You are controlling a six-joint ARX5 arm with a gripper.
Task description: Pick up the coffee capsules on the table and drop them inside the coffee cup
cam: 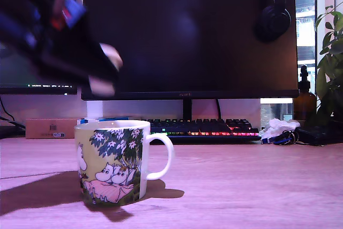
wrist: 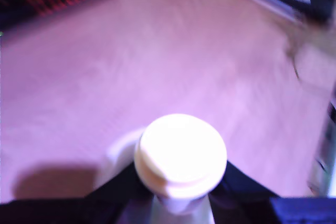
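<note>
Up above the pale yellowish ceramic mug (cam: 112, 162) with its cartoon hippo figures, the blurred black end effector (cam: 106, 71) is clenched on a small whitish plastic capsule (wrist: 180, 156), carried high, I'd judge, to clear the mug's rim. That mug stands on the light wood-grain table (cam: 241, 186). Whether anything lies inside the mug, I cannot tell from this low angle.

A dark monitor (cam: 187, 33), lit keyboard (cam: 201, 128), headphones (cam: 272, 20) and leafy plant (cam: 329, 52) under purplish light.
</note>
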